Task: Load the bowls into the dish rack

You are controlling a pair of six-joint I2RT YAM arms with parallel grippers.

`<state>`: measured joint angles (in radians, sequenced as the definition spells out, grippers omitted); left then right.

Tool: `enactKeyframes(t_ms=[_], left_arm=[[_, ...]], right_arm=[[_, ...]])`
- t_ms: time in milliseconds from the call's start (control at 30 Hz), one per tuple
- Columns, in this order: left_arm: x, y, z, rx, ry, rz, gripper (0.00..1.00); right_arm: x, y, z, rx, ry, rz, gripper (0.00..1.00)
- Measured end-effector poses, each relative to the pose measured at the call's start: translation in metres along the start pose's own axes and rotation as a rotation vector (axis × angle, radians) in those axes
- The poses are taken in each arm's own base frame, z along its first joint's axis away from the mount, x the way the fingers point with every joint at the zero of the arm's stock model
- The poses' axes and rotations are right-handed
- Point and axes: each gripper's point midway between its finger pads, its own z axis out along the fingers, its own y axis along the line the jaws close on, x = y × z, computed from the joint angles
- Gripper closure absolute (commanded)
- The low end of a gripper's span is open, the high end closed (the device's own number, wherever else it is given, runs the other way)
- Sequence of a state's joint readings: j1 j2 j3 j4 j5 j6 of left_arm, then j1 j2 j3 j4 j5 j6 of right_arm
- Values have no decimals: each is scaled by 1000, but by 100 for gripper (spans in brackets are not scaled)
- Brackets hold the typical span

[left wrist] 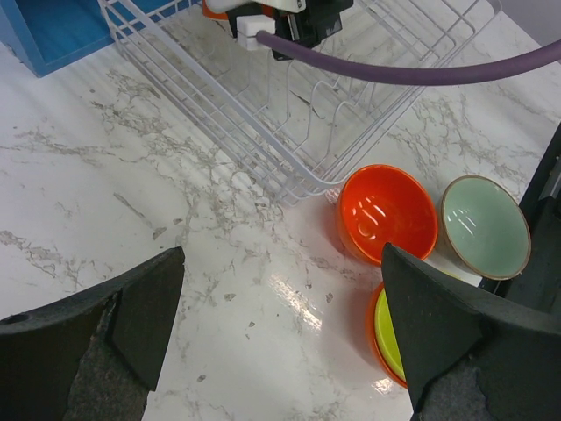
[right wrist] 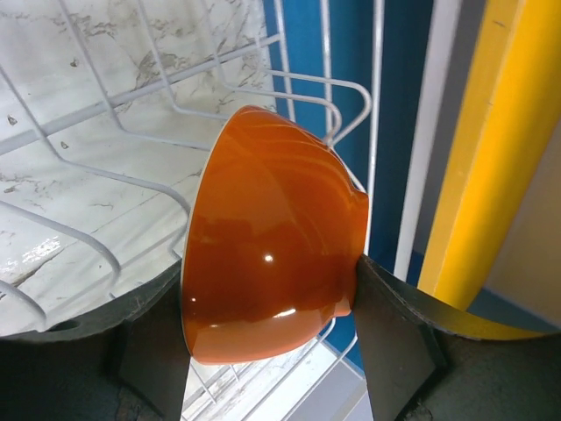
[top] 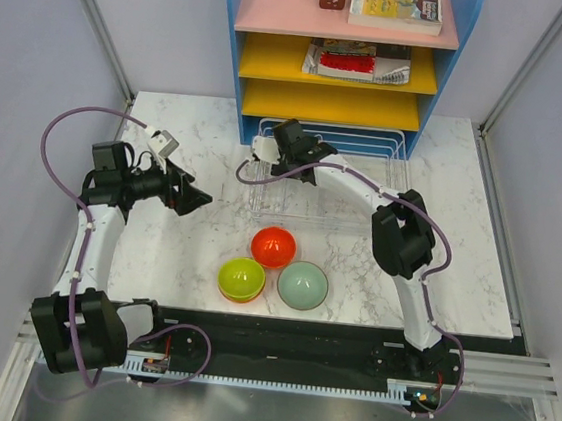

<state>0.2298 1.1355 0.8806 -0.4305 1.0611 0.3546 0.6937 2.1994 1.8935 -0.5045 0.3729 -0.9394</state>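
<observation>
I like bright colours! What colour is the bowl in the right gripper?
Orange. The bowl shows best in the right wrist view.

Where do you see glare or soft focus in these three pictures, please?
Left wrist view: a bright glare patch on the table near the red bowl, whose inside also shines. Right wrist view: small highlights on the orange bowl; the yellow shelf behind it looks soft. Top view: even light, no strong glare.

The left claw (left wrist: 282, 263) is seen spread wide above the marbled worktop (left wrist: 131, 193). A red bowl (left wrist: 387, 213), a mint bowl (left wrist: 485, 226) and a lime bowl (left wrist: 387, 338) are grouped just beside the white dish rack (left wrist: 289, 132).
</observation>
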Motion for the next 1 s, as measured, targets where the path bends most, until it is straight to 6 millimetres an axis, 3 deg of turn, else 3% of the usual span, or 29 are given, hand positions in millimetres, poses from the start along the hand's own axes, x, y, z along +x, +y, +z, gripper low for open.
enactKeyframes(t_ms=[100,233,267,300,467,700,1000], left_arm=[[0,-1,0,7,-2,0,0],[0,-2,0,15,-5,-3,0],[0,-2,0,15,-5,-4,0],[0,-2,0,14,-6,-4,0],[0,-2,-1,14,-9,-6,0],[0,-1,-1,13,-10,-6,0],[-1,-4,-1,29,-16,-6,0]], right_arm=[[2,6,8,-13,10,-29,91],[2,6,10,-16,23,-60,28],[2,5,10,-15,28,-64,20],[2,5,12,-14,32,-66,4],[0,-14,9,42,40,-41,2],[2,-18,6,49,40,-15,2],[-1,-28,-33,34,6,4,2]])
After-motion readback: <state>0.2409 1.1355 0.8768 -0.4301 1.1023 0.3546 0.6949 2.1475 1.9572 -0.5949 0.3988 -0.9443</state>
